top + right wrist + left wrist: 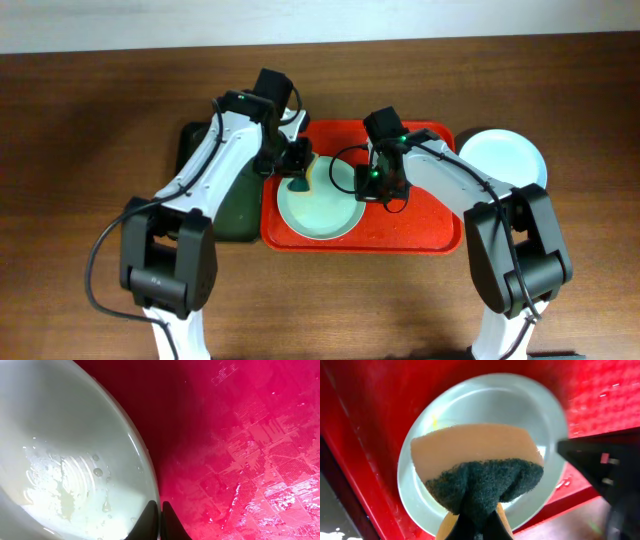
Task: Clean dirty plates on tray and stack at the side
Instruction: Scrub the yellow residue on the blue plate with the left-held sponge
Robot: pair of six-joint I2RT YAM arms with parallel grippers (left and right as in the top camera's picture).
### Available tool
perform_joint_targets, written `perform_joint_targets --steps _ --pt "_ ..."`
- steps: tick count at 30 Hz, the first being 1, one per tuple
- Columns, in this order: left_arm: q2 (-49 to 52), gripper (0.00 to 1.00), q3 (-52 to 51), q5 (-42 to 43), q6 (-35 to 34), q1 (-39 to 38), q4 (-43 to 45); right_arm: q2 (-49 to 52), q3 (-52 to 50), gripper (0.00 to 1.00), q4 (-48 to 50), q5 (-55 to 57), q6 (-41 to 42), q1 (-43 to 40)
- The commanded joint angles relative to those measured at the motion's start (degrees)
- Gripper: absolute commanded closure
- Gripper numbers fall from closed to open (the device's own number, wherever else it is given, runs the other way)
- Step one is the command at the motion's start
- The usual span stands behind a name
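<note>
The left gripper [296, 166] pinches a sponge [475, 455] that hides its fingers, while the right gripper [160, 517] pinches the wet plate [65, 450] rim on the tray [240, 435].

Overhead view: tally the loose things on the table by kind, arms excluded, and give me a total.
Plates: 2, a pale green plate on the red tray and a pale plate off to its right
Trays: 2, the red tray and a dark green tray
Sponges: 1, the sponge
Total: 5
</note>
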Motion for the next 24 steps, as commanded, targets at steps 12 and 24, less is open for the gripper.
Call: perform_joint_targets --steps 12,24 --pt "9.6 1.0 -0.7 -7.4 -1.7 -0.5 6.3 0.2 0.3 0.96 0.1 -0.5 0.3 0.6" --pt "14.9 1.0 -0.7 0.2 -5.4 -1.8 9.8 0.2 0.3 0.96 -0.1 -0.5 0.3 0.6"
